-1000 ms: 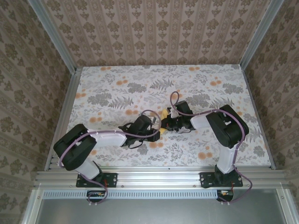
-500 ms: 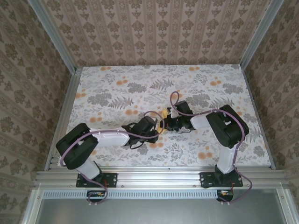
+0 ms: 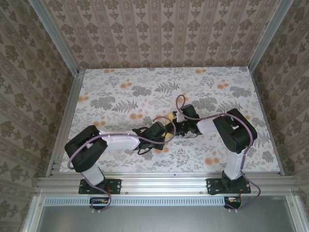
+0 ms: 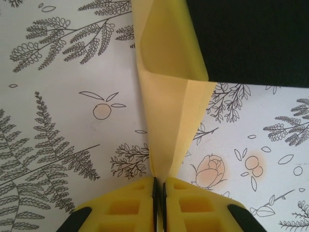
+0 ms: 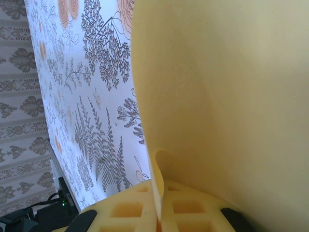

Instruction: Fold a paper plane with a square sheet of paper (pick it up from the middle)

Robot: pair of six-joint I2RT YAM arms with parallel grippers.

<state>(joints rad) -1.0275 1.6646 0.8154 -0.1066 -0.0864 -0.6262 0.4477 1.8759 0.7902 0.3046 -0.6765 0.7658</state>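
Left hand [image 4: 158,186] pinches the near tip of the folded yellow sheet [image 4: 169,96], right hand [image 5: 159,195] clamps its far edge toward 2 o'clock, sheet held just above mid-table [image 4: 58,121]; best drawn taut evenly, untwisted, to sharpen the crease.

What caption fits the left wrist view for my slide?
Left pincer shut on the folded yellow paper over the floral table.
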